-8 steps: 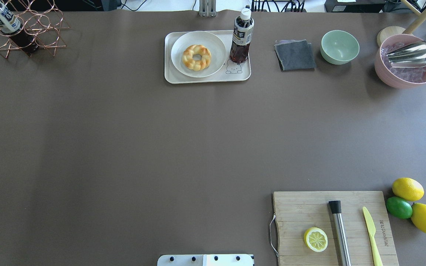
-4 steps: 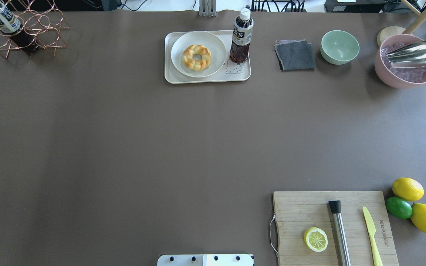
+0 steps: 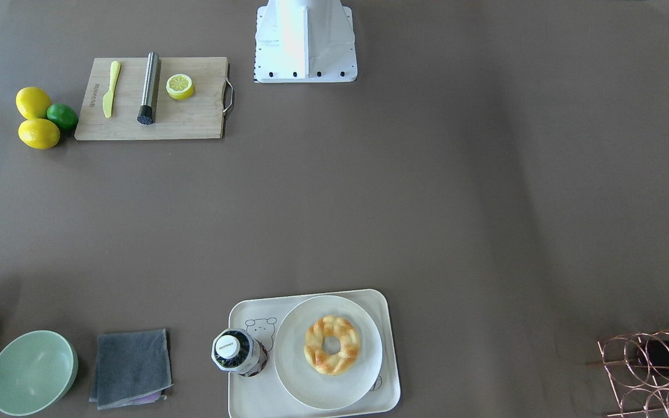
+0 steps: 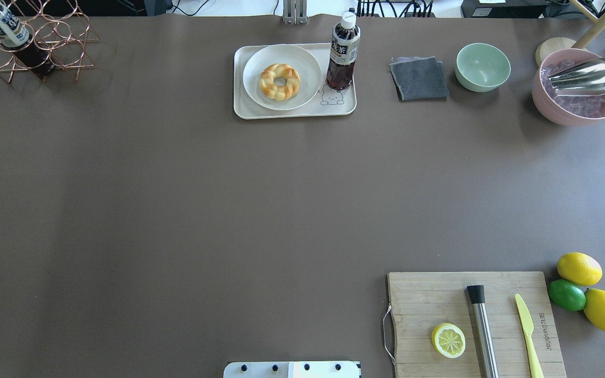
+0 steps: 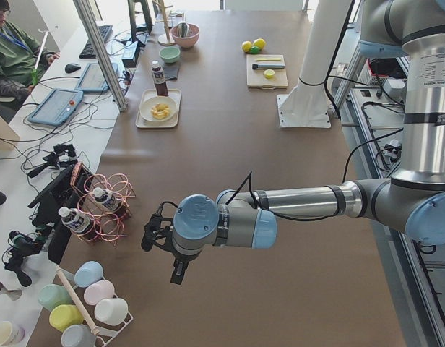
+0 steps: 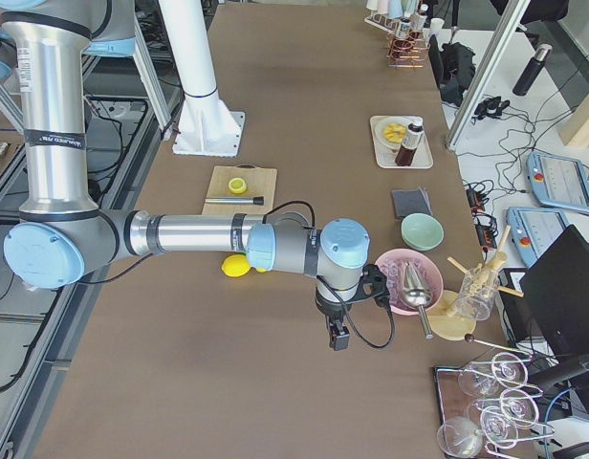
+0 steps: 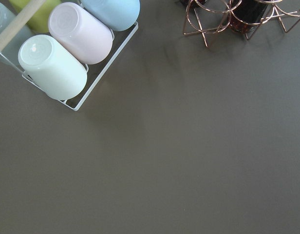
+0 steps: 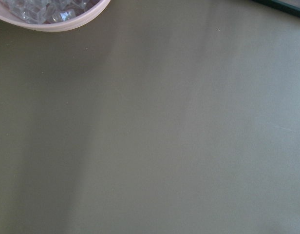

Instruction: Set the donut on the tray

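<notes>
Brown table [image 4: 176, 210]. Donut [image 4: 279, 82] rests on plate [image 4: 305, 63] inside tray [image 4: 244, 107], so placement looks done. Left gripper [image 5: 178, 273] and right gripper [image 6: 338, 337] hang wide apart, clear of it; clenched or released, cannot tell.

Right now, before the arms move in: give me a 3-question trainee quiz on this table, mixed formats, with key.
1. True or false: the donut lies straight on the floor of the tray.
2. How many whole lemons lie beside the cutting board?
3. Fill in: the upright drink bottle stands on the ___.

Key
1. False. It lies on the round plate, which sits on the tray.
2. Two, with a lime between them.
3. tray
</notes>
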Motion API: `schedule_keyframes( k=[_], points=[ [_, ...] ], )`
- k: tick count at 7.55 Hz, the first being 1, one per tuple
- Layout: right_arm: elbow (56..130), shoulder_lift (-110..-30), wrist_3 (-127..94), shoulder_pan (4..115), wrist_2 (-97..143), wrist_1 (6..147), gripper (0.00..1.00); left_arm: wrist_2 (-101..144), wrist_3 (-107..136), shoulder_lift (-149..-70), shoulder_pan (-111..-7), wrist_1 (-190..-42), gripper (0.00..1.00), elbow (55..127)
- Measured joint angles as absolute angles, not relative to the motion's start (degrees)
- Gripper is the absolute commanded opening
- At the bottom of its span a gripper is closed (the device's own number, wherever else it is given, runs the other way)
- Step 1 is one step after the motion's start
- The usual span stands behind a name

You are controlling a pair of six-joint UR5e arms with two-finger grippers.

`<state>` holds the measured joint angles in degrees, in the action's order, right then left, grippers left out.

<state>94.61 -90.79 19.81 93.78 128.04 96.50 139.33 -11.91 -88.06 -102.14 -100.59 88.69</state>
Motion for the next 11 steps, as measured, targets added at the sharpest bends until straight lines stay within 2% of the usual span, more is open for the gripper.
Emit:
schedule_keyframes(
  k=[4,7,11],
  points=[
    [94.60,-90.86,19.78,93.78,128.07,96.59,1.00,136.20,-11.70,-86.61,-98.58,-100.37,0.98,87.99],
    [94.89,-91.32,19.78,93.78,128.32,96.56,1.00,132.86,-11.78,-90.39,-95.03,-87.60,0.98,90.59],
    [94.83,-91.58,19.86,93.78,128.41,96.51,1.00,133.04,-12.03,-90.47,-95.66,-84.65,0.98,91.46]
  ],
)
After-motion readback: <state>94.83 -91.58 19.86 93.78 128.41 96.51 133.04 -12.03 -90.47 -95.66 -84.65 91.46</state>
